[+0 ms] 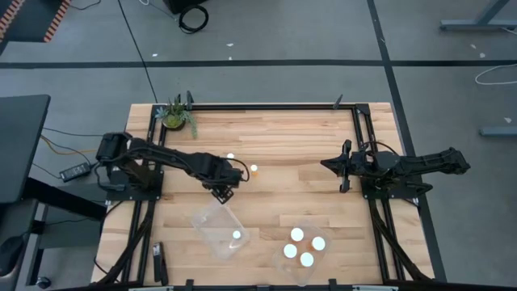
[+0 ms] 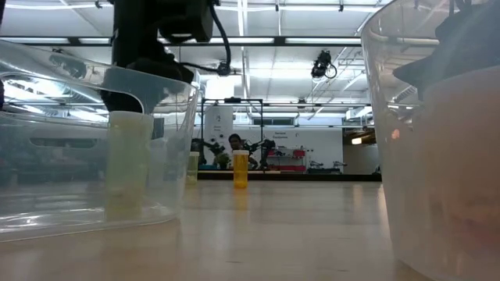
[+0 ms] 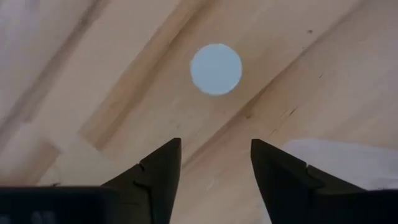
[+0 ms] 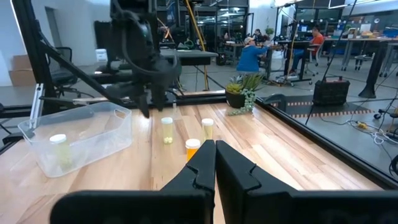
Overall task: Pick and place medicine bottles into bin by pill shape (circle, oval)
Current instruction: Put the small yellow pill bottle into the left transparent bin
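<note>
Upright bottles [image 1: 254,170]: 3 on table, 5 binned.

Bright, even overhead light; low view's near tubs [image 2: 437,140] blurred.

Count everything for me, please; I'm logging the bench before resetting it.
medicine bottles: eight, amber or pale yellow with white caps; three loose mid-table, one in one tub, four in the other
clear tubs: two, transparent, near edge of table
potted plant: one, green, far left corner
table: one, light wood
people: at least two, seated beyond the table
left gripper: open, black, over a loose bottle
right gripper: shut, black, right side
</note>
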